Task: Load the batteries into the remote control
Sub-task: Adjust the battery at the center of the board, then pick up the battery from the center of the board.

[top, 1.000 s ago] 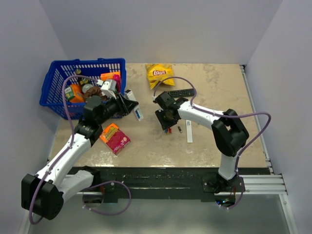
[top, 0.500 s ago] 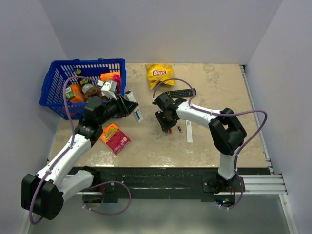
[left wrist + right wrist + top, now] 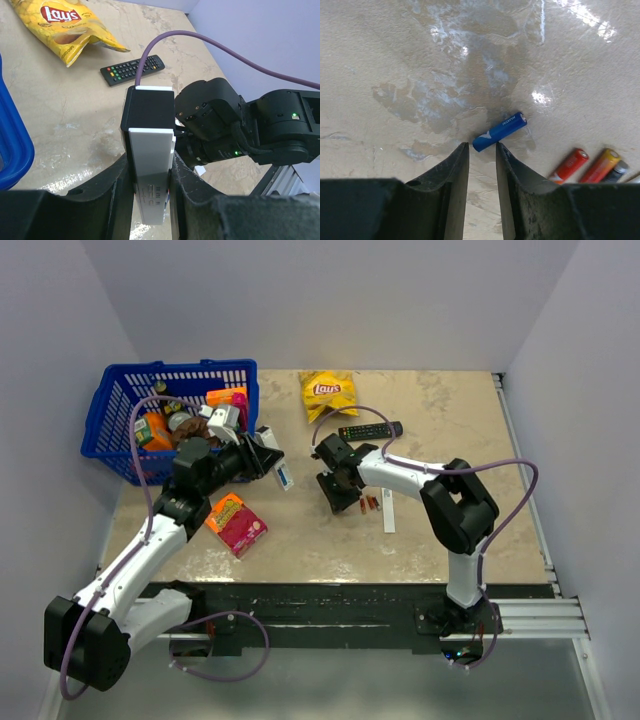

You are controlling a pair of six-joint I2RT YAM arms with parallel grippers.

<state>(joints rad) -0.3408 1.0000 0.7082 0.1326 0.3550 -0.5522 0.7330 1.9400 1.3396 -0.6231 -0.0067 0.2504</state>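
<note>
Looking down the right wrist view, the right claw [image 3: 481, 154] has its jaws just a narrow slot apart with nothing pinched, low over the table [image 3: 395, 60]. The blue battery [image 3: 500, 131] lies right at the mouth of that slot, near end about level with the fingertips. It runs slantwise toward the upper right rather than square across the jaws. Down at the lower right edge sit a red battery [image 3: 568, 164] and an orange battery [image 3: 600, 165], side by side and apart from the blue one. In the left wrist view, the left claw [image 3: 150, 197] is clamped on the white remote control [image 3: 150, 170], dark end pointing up the frame, and it looks held clear of the table.

My take on doing this pick well: twist the wrist so the pads line up with the battery's long sides, ease forward to its middle, then close. Grabbing just the tip seems likely to make it squirt out and roll.
</note>
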